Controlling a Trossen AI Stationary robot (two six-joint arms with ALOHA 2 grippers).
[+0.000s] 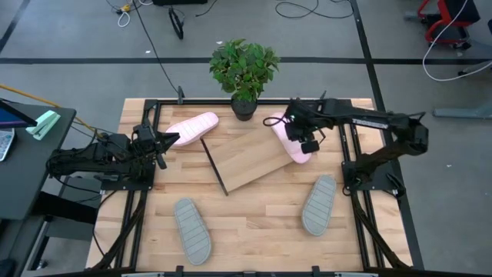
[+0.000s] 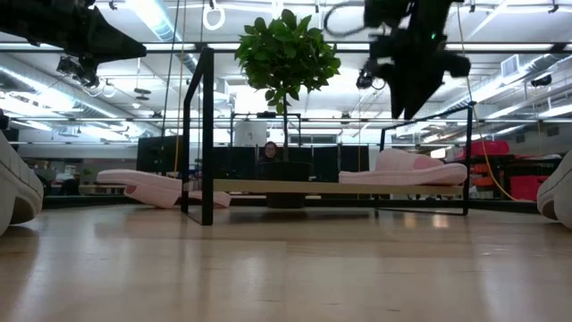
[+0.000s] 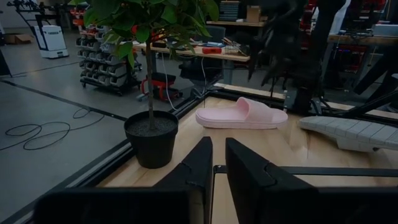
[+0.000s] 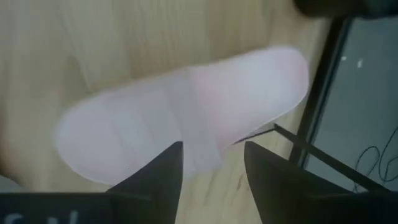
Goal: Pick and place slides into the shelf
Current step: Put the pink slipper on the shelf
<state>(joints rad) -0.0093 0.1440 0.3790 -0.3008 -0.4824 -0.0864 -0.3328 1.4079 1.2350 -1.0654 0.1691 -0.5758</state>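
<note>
The shelf (image 1: 247,159) is a slanted light-wood board on a black wire frame at mid-table. One pink slide (image 1: 289,138) lies on its right end, sole down, one end reaching past the board's corner (image 4: 267,81). The other pink slide (image 1: 192,125) lies on the table by the shelf's far-left corner. Two grey slides (image 1: 192,229) (image 1: 319,204) lie on the table nearer the front. My right gripper (image 4: 213,162) is open and hangs above the pink slide on the shelf, well clear of it in the low view (image 2: 411,85). My left gripper (image 1: 171,140) is shut and empty beside the left pink slide.
A potted plant (image 1: 244,73) stands at the table's far edge, between the two pink slides. Black frame rails (image 1: 350,154) run along the table's sides. Bare tabletop lies between the two grey slides (image 1: 257,223).
</note>
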